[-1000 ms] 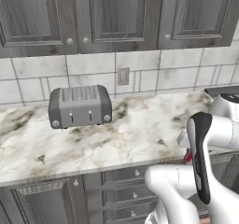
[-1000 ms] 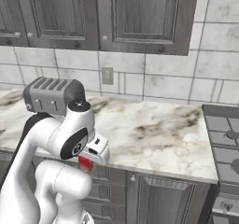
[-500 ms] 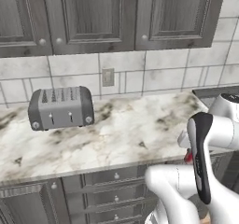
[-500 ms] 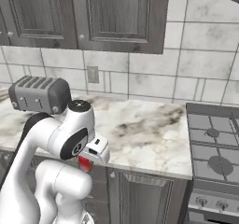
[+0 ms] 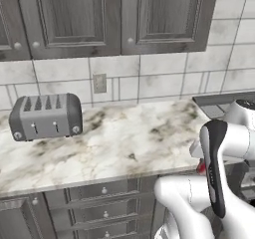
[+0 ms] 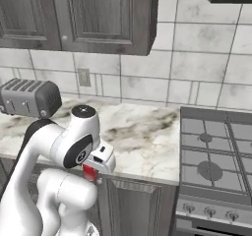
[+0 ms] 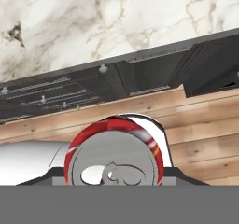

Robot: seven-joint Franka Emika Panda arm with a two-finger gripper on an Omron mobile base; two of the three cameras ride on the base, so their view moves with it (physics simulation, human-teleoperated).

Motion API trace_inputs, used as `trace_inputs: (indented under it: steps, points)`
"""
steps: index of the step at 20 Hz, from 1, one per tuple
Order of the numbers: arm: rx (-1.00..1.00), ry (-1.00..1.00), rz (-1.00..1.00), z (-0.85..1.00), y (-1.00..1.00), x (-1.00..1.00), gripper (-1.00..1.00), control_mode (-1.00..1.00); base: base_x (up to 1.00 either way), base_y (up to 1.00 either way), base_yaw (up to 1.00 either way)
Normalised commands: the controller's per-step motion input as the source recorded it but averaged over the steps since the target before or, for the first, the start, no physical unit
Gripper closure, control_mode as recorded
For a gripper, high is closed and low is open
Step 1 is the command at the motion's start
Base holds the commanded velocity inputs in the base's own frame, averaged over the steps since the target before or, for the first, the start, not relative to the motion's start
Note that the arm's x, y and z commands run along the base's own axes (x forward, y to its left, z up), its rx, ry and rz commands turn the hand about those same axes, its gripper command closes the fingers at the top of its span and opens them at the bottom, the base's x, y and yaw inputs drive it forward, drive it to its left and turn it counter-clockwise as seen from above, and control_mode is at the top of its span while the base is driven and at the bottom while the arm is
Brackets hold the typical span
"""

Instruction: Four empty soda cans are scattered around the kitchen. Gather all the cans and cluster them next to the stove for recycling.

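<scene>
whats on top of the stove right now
The stove shows bare black grates and burner caps, no cans on the part in view. Its right side runs out of frame. A red can sits in the gripper.

a glossy white arm (image 6: 54,146) of rounded, tube-like segments, with dark grey bands and black caps at its joints, a flat grey disc on the top joint, and a small boxy white hand (image 6: 102,159) with dark detailing.
</scene>
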Motion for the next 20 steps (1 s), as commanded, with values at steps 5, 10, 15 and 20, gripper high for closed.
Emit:
trace_inputs:
  steps: [5, 10, 15, 20]
  points:
    - [0.0, 0.0, 0.0, 0.0, 0.0, 0.0, 1.0, 1.0, -0.06, -0.43, 0.0]
    - [0.0, 0.0, 0.0, 0.0, 0.0, 0.0, 1.0, 1.0, -0.03, -0.44, 0.0]
    - [0.0, 0.0, 0.0, 0.0, 0.0, 0.0, 1.0, 1.0, -0.01, -0.42, 0.0]
    - [0.0, 0.0, 0.0, 0.0, 0.0, 0.0, 1.0, 1.0, -0.02, -0.33, 0.0]
